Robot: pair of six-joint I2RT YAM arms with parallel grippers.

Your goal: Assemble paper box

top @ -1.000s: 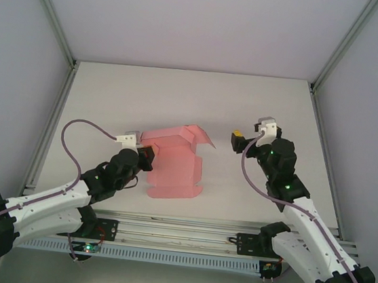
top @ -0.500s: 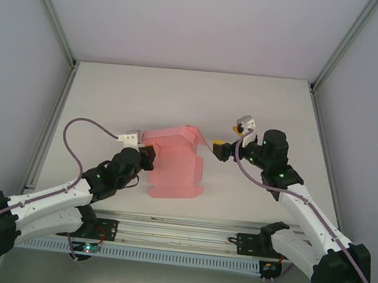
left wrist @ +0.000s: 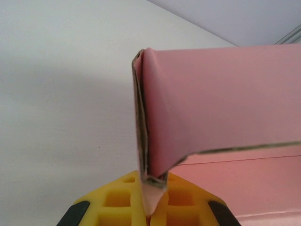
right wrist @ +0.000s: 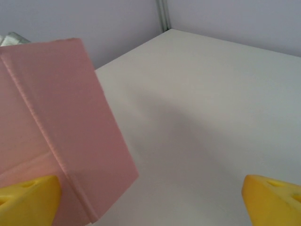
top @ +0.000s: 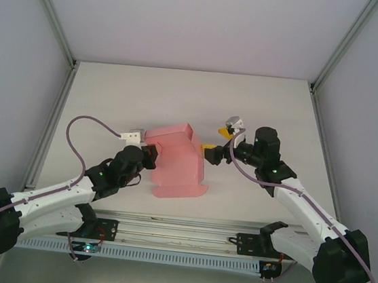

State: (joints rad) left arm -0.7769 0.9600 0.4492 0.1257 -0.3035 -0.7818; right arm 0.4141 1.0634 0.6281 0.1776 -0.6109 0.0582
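Top view: we note the paper box, plain pink card, half-formed, lying mid-table between the two arms. A flat panel lies toward the near edge, with walls folded up at the far side. The left gripper sits at its left edge. The right gripper sits at its right edge, jaws spread wide.

Left wrist: we see the yellow fingers clamped tight on a doubled card edge. A pink wall rises above them and bends off to the right.

Right wrist: the yellow fingertips stand far apart, gripping nothing. A creased pink panel stands upright just beside the frame-left one.
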